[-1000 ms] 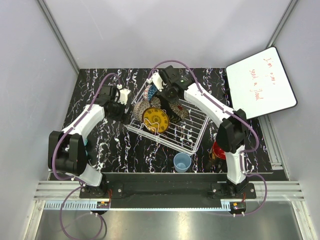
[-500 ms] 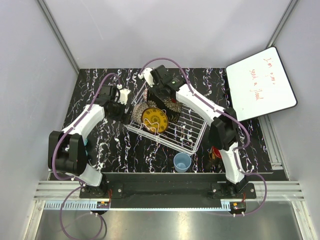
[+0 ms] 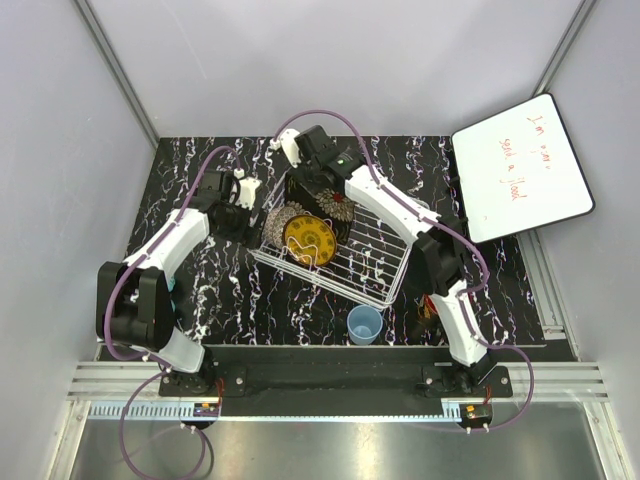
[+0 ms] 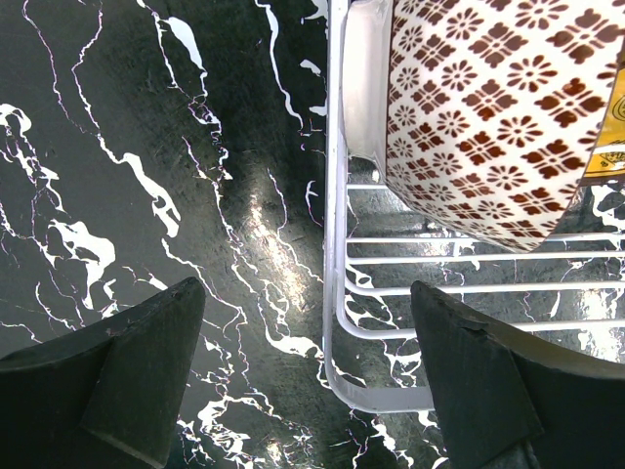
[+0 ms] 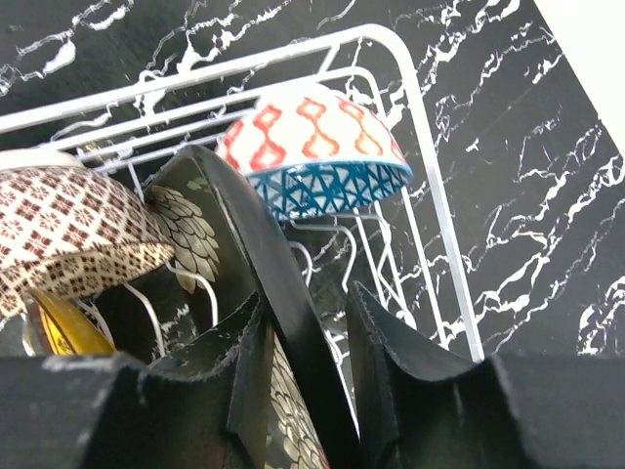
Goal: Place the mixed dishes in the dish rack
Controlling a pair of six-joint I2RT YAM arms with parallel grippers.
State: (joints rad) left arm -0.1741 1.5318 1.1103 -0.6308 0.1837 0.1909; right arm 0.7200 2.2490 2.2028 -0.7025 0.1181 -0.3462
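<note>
Both arms stretched to rack (image 4: 335, 195): L jaws wide apart, R jaws straddle dark plate (image 5: 249, 234), grip unclear.

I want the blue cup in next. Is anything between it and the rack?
Nothing visible. The cup stands on the table just off the rack's near side, with only bare surface between them. The wires nearest the cup hold no dishes.

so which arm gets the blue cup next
Left, probably: the left tool is open and empty beside the dish rack, while the right tool straddles the dark square plate; the light blue cup stands between their bases.
</note>
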